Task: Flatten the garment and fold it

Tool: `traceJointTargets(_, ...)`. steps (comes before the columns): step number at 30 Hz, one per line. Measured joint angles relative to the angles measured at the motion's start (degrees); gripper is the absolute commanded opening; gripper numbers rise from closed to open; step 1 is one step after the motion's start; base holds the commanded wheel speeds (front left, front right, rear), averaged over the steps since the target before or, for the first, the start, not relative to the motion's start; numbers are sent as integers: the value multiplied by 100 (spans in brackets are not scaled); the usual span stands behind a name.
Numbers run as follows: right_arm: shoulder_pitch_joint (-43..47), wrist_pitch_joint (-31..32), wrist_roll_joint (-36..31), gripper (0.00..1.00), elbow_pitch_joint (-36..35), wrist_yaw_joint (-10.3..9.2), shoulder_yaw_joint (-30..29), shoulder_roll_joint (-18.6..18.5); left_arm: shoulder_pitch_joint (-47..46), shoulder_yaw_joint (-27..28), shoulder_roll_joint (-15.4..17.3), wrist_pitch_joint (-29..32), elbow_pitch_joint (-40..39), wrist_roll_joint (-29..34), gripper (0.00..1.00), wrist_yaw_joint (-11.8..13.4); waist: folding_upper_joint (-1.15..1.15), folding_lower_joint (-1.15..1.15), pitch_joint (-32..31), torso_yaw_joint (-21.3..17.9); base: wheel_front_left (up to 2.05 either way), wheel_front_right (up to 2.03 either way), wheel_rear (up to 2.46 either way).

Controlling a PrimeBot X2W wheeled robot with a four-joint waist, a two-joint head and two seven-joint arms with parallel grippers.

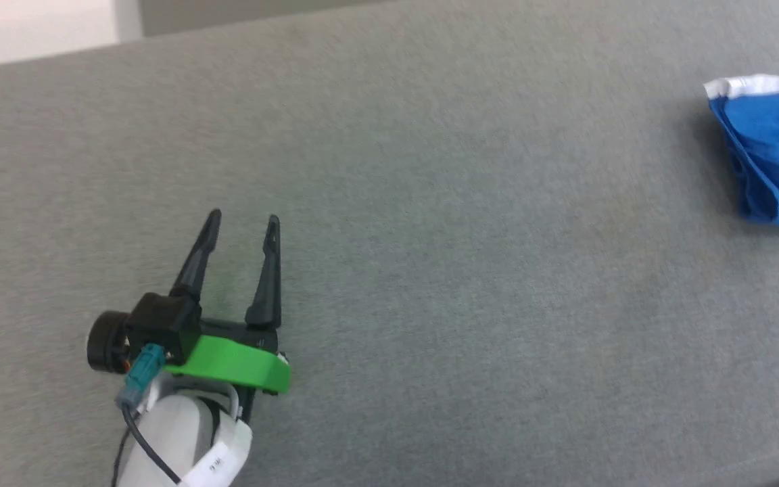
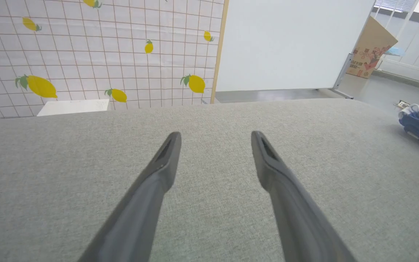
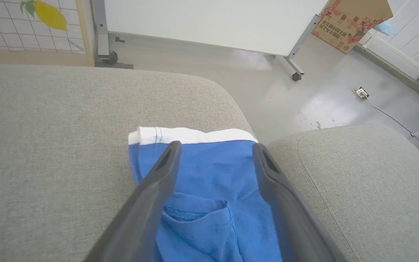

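While scanning cushion's (image 1: 430,203) far right corner: seeing garment (image 1: 761,135) under spread-open right pincer (image 3: 215,147); left pincer (image 1: 242,220) also spread, mid-cushion.

It looked like a staged test room in a lab or studio, not a real home. Grey upholstered cushions (image 3: 42,153) sat before a lemon-print tile backdrop (image 2: 86,54) that was only a flat panel with a wooden edge (image 2: 218,51). Beside it stood a white partition board (image 3: 209,22) on castors (image 3: 296,76). A cardboard box (image 3: 351,18) stood near it, and a power socket (image 3: 360,93) lay on the bare glossy floor (image 3: 304,105).
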Motion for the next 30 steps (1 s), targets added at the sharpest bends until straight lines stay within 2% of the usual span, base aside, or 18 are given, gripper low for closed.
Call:
traceJointTargets(11,1881,-1329,1179,100,-1917,0,204,412,460,-73,-208,-7,208,-196,100,23,0,0,-843,754,0,0,0)
traceJointTargets(20,3592,-1716,1234,100,-3678,0,290,1220,642,-169,-232,-7,307,-452,100,34,0,0,-1364,1453,0,0,0)
traceJointTargets(25,4192,-1758,1139,100,-3982,0,431,1416,645,-215,-232,-7,312,-530,100,102,0,-1,-1533,1768,0,0,0)
traceJointTargets(30,4539,-1781,1073,100,-4161,0,561,1461,666,-238,-232,-7,378,-536,100,105,0,0,-1676,1977,0,0,0)
